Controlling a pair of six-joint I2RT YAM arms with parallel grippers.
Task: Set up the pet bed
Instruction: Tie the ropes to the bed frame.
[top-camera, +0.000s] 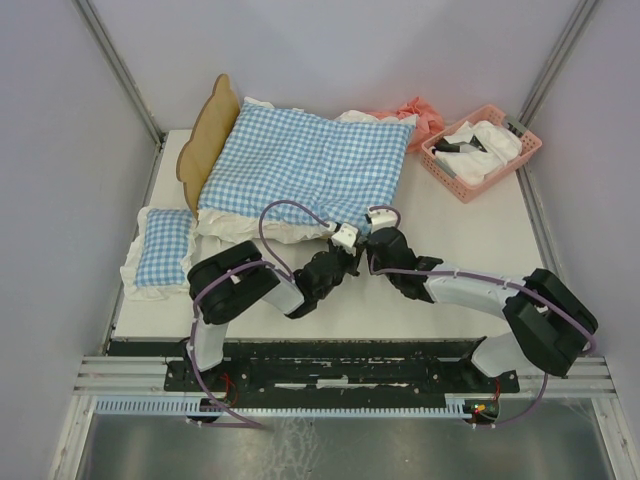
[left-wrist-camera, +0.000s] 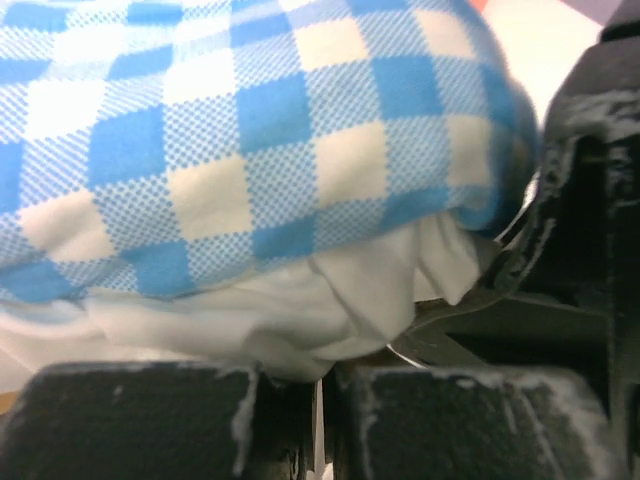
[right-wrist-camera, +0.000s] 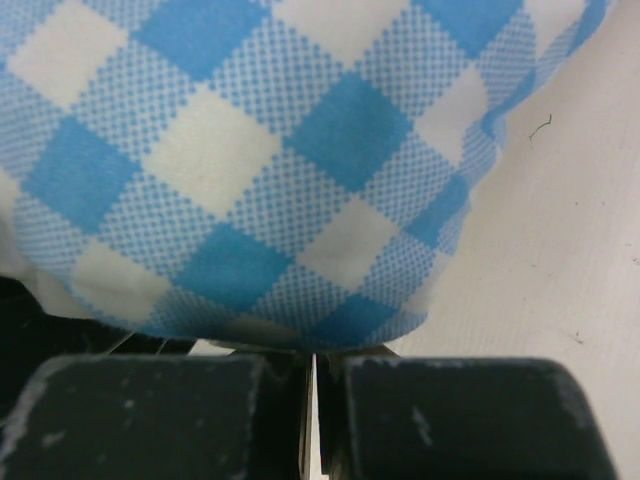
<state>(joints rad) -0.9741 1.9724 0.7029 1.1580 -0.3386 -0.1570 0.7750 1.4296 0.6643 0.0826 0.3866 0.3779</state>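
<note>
The pet bed stands at the back left; only its light-wood wavy headboard shows, the rest lies under the blue-and-white checked cushion. Both grippers meet at the cushion's near right corner. My left gripper is shut, with the cushion's white frill bunched at its fingertips. My right gripper is shut at the checked corner, and the fabric's edge runs into its closed tips. The bed's rails and grey base are hidden.
A small checked pillow lies at the table's left edge. A pink basket with white cloths stands at the back right, a pink cloth beside it. The right gripper's black body fills the left wrist view's right side.
</note>
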